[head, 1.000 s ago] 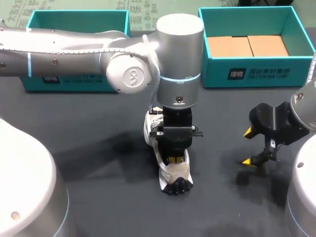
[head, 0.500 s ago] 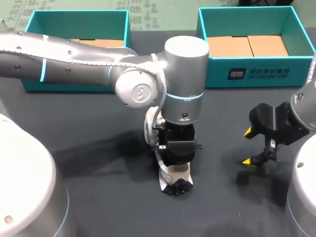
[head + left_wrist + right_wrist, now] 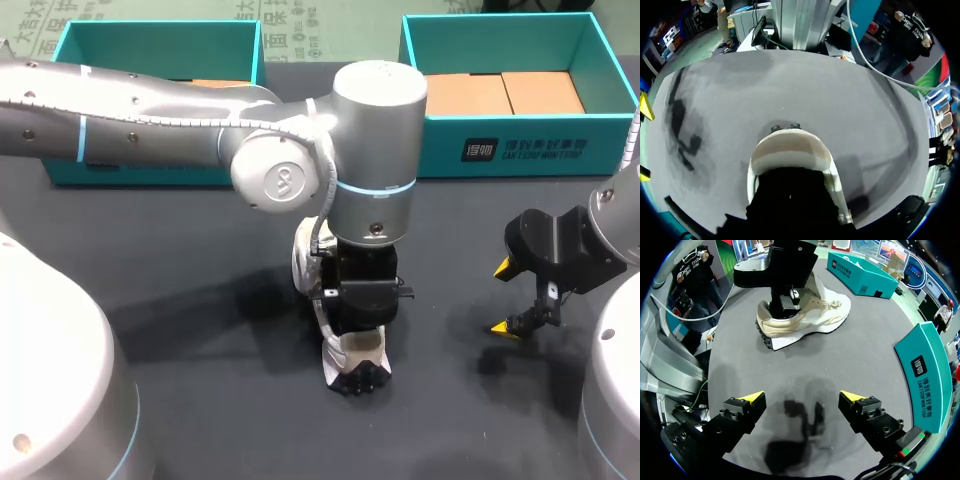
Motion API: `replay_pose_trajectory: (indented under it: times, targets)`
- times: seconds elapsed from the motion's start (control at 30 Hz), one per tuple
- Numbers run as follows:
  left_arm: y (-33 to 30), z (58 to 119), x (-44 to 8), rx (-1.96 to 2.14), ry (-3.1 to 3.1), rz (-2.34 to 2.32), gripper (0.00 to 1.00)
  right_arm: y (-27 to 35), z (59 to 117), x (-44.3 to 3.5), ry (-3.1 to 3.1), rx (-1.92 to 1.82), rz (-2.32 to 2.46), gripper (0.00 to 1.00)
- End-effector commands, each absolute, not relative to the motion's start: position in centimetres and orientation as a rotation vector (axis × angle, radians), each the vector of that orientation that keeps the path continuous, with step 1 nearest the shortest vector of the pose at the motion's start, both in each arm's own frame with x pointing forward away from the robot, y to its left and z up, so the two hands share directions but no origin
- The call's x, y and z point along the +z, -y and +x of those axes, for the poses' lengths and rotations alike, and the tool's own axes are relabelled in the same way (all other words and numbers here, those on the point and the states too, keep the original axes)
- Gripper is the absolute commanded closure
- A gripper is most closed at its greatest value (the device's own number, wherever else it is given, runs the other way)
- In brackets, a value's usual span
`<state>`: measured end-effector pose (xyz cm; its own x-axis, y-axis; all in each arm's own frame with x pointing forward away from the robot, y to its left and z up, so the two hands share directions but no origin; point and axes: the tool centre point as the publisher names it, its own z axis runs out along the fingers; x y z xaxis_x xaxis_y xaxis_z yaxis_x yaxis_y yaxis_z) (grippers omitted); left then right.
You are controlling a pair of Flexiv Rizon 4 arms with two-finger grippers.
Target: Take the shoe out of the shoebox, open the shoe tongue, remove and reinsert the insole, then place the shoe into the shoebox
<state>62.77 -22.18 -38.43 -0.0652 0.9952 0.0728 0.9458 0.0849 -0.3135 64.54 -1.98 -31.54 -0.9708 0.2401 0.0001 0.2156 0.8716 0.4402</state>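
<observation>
Because my left hand (image 3: pixel 360 300) is pressed down into the top of the shoe (image 3: pixel 356 352), its dark body hides everything below it, and I cannot tell whether it has hold of anything. From the left wrist, that hand (image 3: pixel 790 205) is a black mass over the middle of the shoe (image 3: pixel 790 150), with only the rounded cream heel showing ahead of it. The left arm (image 3: pixel 150 110) comes in across the far side of the worktop (image 3: pixel 200 260) and bends straight down over the shoe.

The shoe lies on the dark worktop near the middle, outside both boxes, with its heel and black lugged sole pointing toward my side. From the right wrist I see the shoe (image 3: pixel 810 315) side-on, cream with a pale sole, and a white flap standing up against the left hand's body.

My right hand (image 3: pixel 502 298) hangs above the worktop well to the right of the shoe, spread wide and holding nothing. Its own camera shows that hand (image 3: pixel 801 396) with only bare worktop and its shadow between the yellow tips.

Along the far edge stand two teal boxes, the left shoebox (image 3: pixel 160 28) and the right shoebox (image 3: pixel 500 150). Brown cardboard (image 3: pixel 500 95) lies inside the right one.
</observation>
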Motion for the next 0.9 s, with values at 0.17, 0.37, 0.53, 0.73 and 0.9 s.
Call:
replay_pose_trajectory:
  times: [0.17,0.37,0.53,0.73,0.9]
  targets:
    - [23.3,63.6,-41.9,0.143,2.125,-1.872,1.00,2.0,64.4,-31.5,-2.984,0.691,0.365,0.00]
    - [21.6,65.6,-40.8,0.126,2.198,-1.830,1.00,2.0,64.4,-31.5,-2.984,0.691,0.365,0.00]
    - [20.6,65.9,-38.9,0.130,2.232,-1.851,1.00,2.0,64.4,-31.5,-2.984,0.691,0.365,0.00]
    - [20.5,64.7,-36.8,0.125,2.245,-1.928,1.00,2.0,64.4,-31.5,-2.984,0.691,0.365,0.00]
    - [20.9,64.6,-35.7,0.029,2.317,-1.962,1.00,2.0,64.4,-31.5,-2.984,0.691,0.365,0.00]
